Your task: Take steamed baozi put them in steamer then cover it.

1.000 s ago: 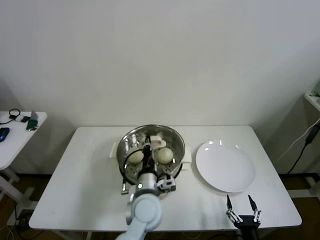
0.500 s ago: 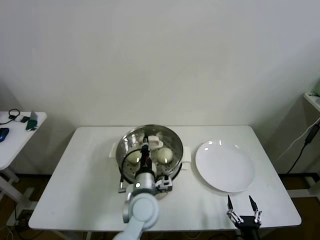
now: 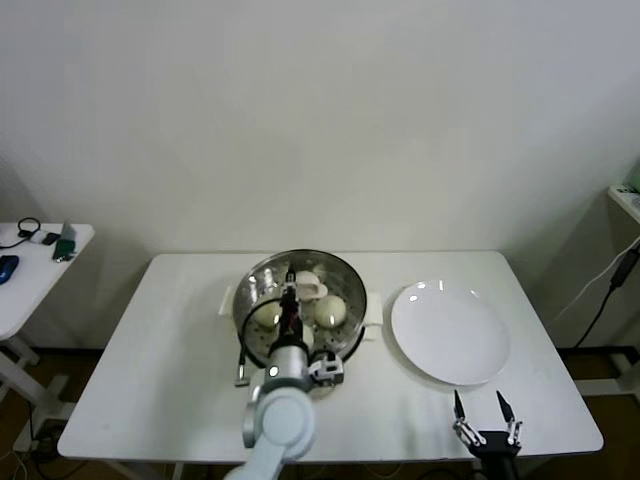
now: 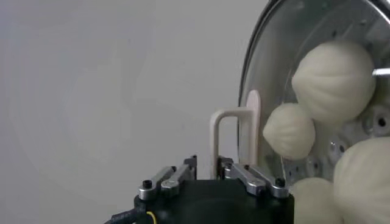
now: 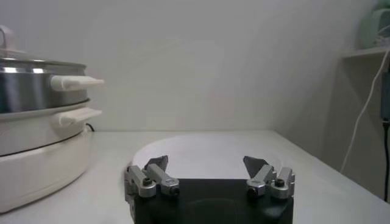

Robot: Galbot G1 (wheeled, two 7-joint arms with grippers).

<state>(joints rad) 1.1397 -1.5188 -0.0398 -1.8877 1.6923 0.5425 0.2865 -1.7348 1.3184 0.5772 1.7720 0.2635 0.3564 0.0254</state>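
The glass cover (image 3: 300, 297) lies on the steel steamer (image 3: 352, 283) at the table's middle. Several pale baozi (image 3: 331, 310) show through the glass, one large (image 4: 334, 82), one smaller (image 4: 289, 131). My left gripper (image 3: 290, 312) hangs over the cover with its jaws slightly open round the cream handle (image 4: 236, 131). One finger is at a handle post and the other stands a little off it (image 4: 208, 164). My right gripper (image 3: 483, 405) waits open and empty at the table's front right (image 5: 206, 163).
An empty white plate (image 3: 450, 332) lies right of the steamer, just ahead of the right gripper (image 5: 201, 149). The cream pot base (image 5: 36, 164) and its side handles (image 5: 76, 82) jut toward it. A small side table (image 3: 30, 265) stands at far left.
The left gripper's jaws have parted slightly from the cover's handle, and the left wrist has shifted a little to the left. The right arm has not moved.
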